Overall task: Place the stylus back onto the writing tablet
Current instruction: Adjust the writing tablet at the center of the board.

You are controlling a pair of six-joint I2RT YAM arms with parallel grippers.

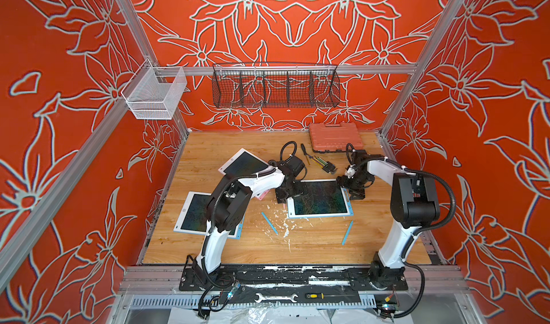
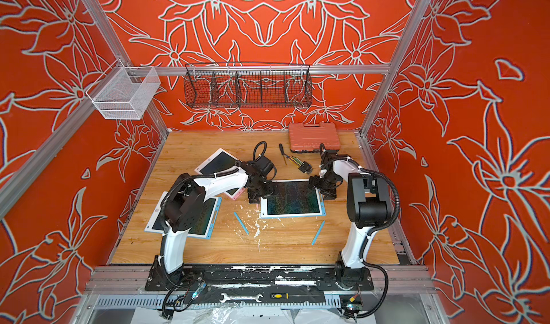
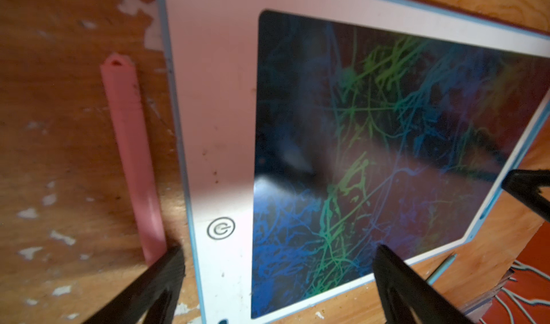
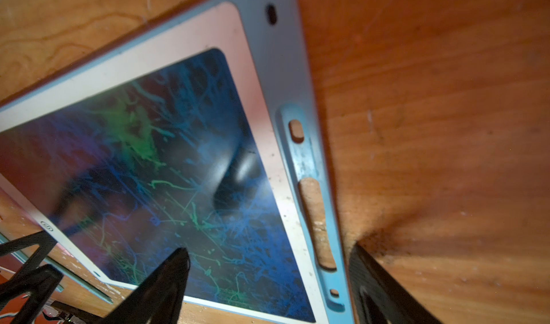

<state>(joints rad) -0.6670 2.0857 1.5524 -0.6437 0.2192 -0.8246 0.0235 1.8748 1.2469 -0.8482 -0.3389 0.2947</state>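
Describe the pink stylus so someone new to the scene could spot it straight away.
Start at the middle writing tablet, the blue-edged one lying between the two arms on the wooden table. Along its short edge on the left arm's side, the pink stylus lies flat on the wood beside the frame, near the open left tool. The two other loose styluses are blue and lie nearer the robot's base.

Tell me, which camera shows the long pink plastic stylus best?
The left wrist view: the long pink plastic stylus lies large on the wood beside the blue-edged writing tablet. In both top views only a tiny pink tip shows. The right wrist view does not show it.
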